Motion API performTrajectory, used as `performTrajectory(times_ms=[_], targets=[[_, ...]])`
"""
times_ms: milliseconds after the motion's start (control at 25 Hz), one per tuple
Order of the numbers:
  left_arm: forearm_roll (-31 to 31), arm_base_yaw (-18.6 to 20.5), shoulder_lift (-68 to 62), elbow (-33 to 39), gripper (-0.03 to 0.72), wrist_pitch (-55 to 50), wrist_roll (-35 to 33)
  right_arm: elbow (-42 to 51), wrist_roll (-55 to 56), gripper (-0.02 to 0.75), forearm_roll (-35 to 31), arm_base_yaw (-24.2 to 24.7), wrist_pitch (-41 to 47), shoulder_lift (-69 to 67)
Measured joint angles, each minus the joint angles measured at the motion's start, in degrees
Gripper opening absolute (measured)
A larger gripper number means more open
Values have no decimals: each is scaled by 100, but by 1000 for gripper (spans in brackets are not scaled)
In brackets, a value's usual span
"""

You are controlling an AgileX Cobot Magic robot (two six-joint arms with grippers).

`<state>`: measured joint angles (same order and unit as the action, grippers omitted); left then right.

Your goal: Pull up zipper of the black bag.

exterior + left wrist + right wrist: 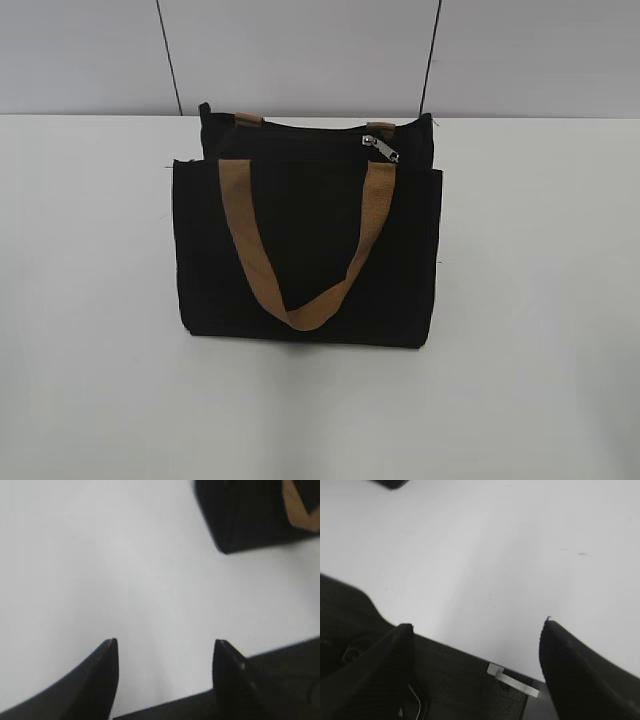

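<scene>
The black bag (310, 250) stands upright in the middle of the white table, with a tan handle (300, 240) hanging down its front. The zipper's silver pull tab (381, 148) lies on the bag's top edge toward the right. No gripper shows in the exterior view. In the left wrist view the left gripper (165, 647) is open and empty above bare table, with a corner of the bag (250, 515) at the upper right. In the right wrist view the right gripper (477, 625) is open and empty above bare table, with a sliver of the bag (390, 483) at the top left.
The white table (90, 300) stretches all round the bag. A grey panelled wall (300, 50) stands behind it. A dark edge with a strip of white tape (512, 680) shows under the right gripper.
</scene>
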<state>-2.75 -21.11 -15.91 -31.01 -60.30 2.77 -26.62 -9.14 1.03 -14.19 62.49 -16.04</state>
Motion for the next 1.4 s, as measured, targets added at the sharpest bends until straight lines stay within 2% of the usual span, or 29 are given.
performTrajectory(times_ms=[200, 280, 320, 680, 1400], targets=[[-108, 1697, 1158, 5, 446, -6, 0, 0, 0, 588, 0, 1090, 0, 821], [-115, 2138, 1462, 5, 446, -6, 0, 0, 0, 588, 0, 1304, 0, 1086], [-115, 2225, 1575, 5, 446, -6, 0, 2, 0, 588, 0, 1363, 0, 1221], [-115, 2122, 1624, 15, 440, -13, 0, 7, 0, 588, -25, 1691, 11, 1648], [-115, 2195, 1624, 15, 397, -13, 0, 7, 0, 588, -25, 1696, 6, 1648]])
